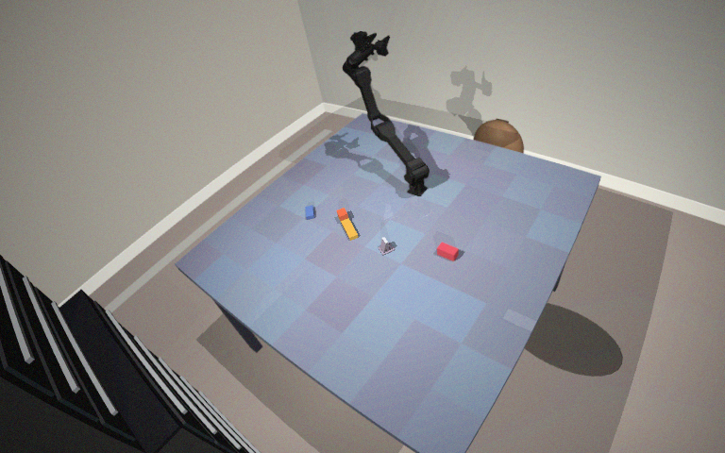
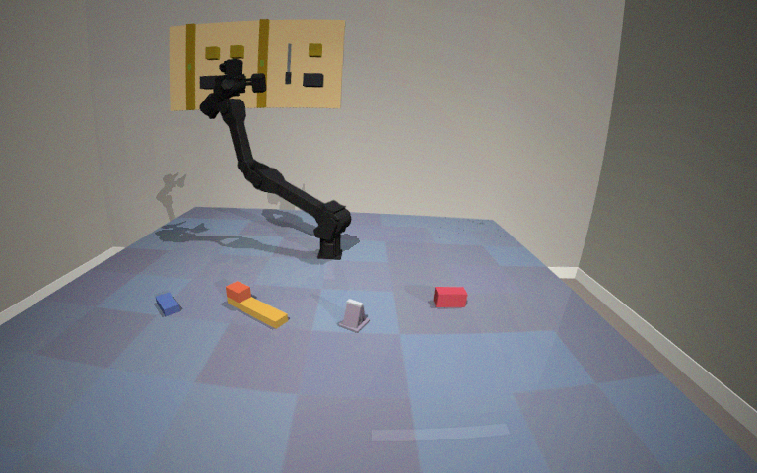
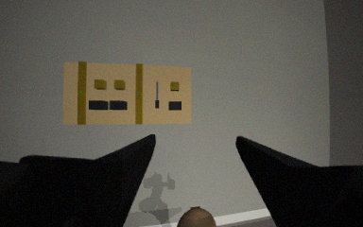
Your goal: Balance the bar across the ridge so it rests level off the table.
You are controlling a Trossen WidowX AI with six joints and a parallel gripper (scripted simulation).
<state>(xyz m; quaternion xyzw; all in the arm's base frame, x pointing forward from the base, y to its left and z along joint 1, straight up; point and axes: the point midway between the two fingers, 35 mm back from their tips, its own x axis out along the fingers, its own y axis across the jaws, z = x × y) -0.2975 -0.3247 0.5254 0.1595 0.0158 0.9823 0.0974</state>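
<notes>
The gripper (image 3: 196,156) is raised high near the table's (image 1: 556,176) far edge, jaws wide apart and holding nothing. The yellow bar (image 2: 262,310) with an orange block (image 2: 238,291) on one end lies flat mid-table, left of the small ridge (image 2: 354,313).

Bare test room, robot bench set-up.
Plain grey walls, white skirting board (image 1: 208,189), a patchwork blue table (image 1: 331,362), and a tan panel (image 2: 323,61) upper left on the wall.
</notes>
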